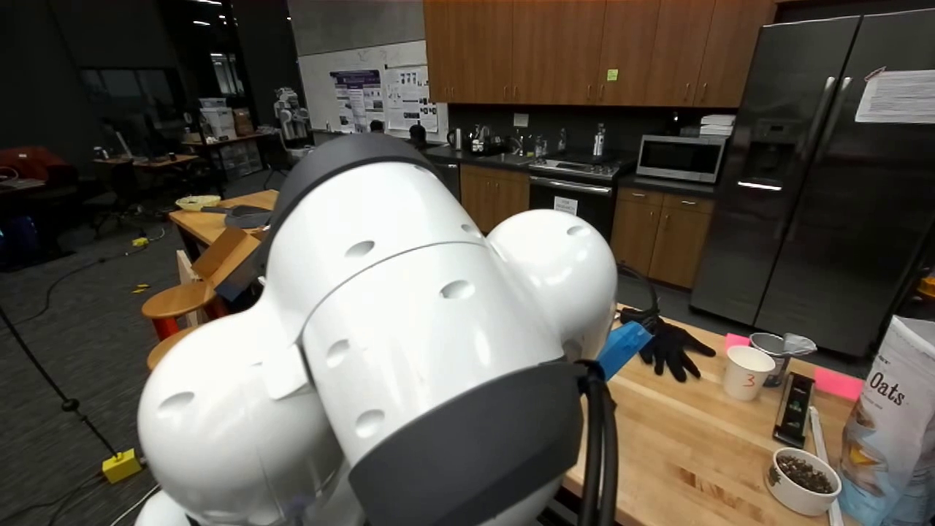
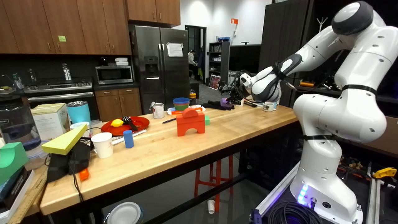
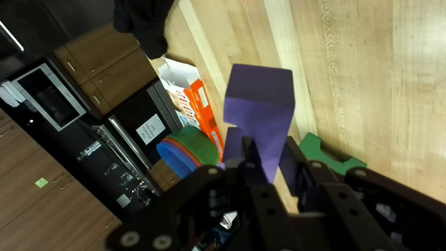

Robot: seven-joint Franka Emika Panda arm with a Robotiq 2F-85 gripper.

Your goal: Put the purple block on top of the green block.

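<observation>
The purple block is gripped between the fingers of my gripper in the wrist view, its notched body sticking out past the fingertips. In an exterior view the purple block is held by the gripper over the far part of the table, by the black glove. The green block, with a curved notch, lies on the table right of the fingers in the wrist view, partly covered by them. In an exterior view the green block shows partly behind the orange-red block. The arm blocks both the gripper and the blocks in an exterior view.
The orange-red arch block stands beside the green block. Nested bowls, an orange box and the black glove are close by. A red plate, a paper cup and an oats bag also stand on the table.
</observation>
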